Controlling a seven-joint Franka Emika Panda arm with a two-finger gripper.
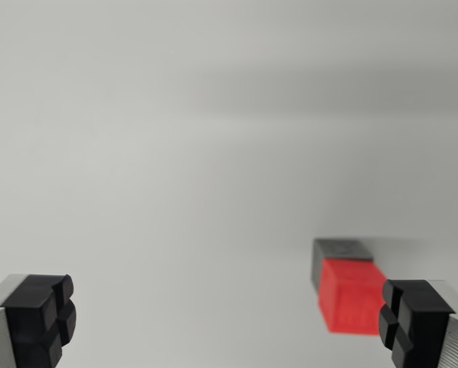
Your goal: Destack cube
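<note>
A Franka arm's gripper point(229, 322) hangs with its jaws spread wide and nothing between them, the black fingertips point(41, 318) at the wrist view's lower corners. A red cube point(350, 295) sits stacked on a grey cube point(342, 251) on the plain white table point(214, 153), just beside the fingertip on the wrist view's right

Red cube point(350, 297) stacked on grey cube point(338, 257) — wrist view's lower right.
</note>
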